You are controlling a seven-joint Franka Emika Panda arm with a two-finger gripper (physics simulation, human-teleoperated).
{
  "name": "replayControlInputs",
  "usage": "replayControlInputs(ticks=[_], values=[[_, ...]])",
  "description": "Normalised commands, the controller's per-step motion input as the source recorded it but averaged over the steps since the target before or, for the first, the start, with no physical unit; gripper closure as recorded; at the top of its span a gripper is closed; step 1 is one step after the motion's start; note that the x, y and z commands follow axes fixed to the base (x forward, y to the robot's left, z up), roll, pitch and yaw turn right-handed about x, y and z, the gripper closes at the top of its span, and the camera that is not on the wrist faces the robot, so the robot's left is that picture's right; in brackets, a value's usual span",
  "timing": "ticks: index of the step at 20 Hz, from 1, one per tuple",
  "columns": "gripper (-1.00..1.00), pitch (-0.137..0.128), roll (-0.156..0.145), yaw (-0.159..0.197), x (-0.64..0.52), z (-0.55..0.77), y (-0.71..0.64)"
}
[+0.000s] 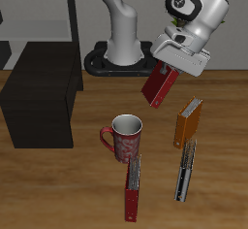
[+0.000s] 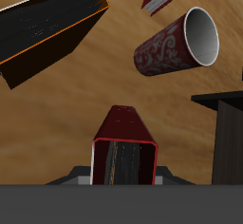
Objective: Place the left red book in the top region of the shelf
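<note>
The left red book [image 1: 158,85], deep red with dark edges, hangs tilted in the air above the table, behind the mug. My gripper [image 1: 167,68] is shut on its upper end. In the wrist view the book [image 2: 124,133] sits between the fingers of my gripper [image 2: 123,174], its dark page edge facing the camera. The shelf [image 1: 39,99], a low matte-black box, stands on the table some way to the side of the book, beyond the mug. Its dark corner also shows in the wrist view [image 2: 224,133].
A red patterned mug [image 1: 125,137] stands mid-table; it shows in the wrist view [image 2: 176,43]. An orange book [image 1: 189,121] stands beside it. A long thin red book [image 1: 133,188] and a dark book [image 1: 186,171] lie near the front edge. A pale grey rack [image 1: 39,10] stands at the back.
</note>
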Motion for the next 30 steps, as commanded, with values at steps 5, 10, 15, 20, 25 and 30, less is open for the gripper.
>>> replayControlInputs(ticks=[5, 10, 15, 20, 25, 30], values=[[1.0, -0.014, -0.199, -0.05, 0.09, 0.04, -0.12], [1.0, -0.024, -0.133, -0.043, 0.09, 0.14, -0.21], [1.0, 0.002, -0.139, -0.033, 0.19, 0.03, -0.37], [1.0, -0.017, -0.073, -0.015, 0.1, 0.08, -0.2], [1.0, -0.015, -0.051, -0.012, 0.08, 0.07, -0.11], [1.0, -0.009, -0.043, -0.014, 0.05, 0.0, -0.14]])
